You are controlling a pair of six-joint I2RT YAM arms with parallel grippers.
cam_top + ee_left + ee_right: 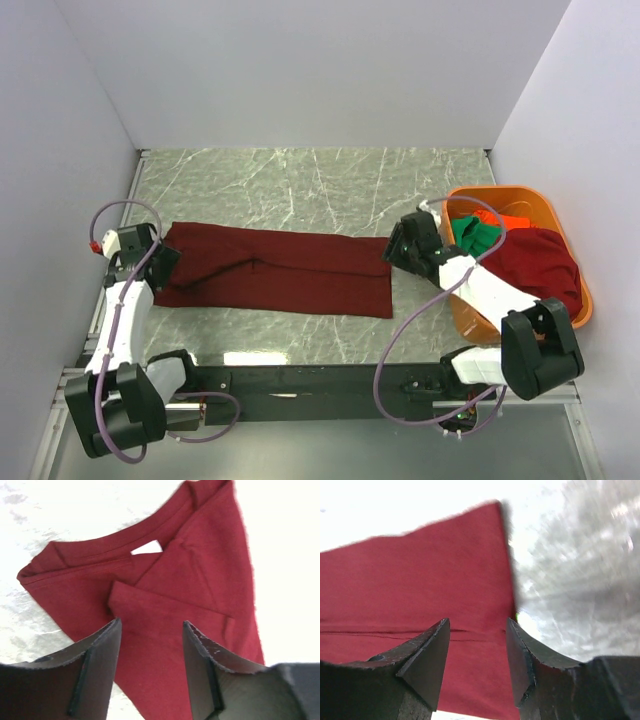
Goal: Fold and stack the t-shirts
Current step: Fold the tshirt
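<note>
A: One grey marbled table (300, 180) carries a long dark maroon cloth t-shirt (290, 272), folded to a strip running nine to three o'clock. Why?

B: Probably readied for an end-to-end fold. At three o'clock a rigid orange plastic basket (520, 193) keeps a maroon shirt (540, 262), a green shirt (478, 238) and an orange-red shirt (512, 222).

A: The pincers?

B: Left gripper (151, 625) at the collar end, right gripper (477, 622) at the hem, both spread apart, empty.

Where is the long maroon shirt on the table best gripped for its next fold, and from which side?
Likely at its two short ends, from above: left end effector on the collar end, right end effector on the hem edge. The maroon shirt lies flat as a long strip, one end under each arm.
</note>
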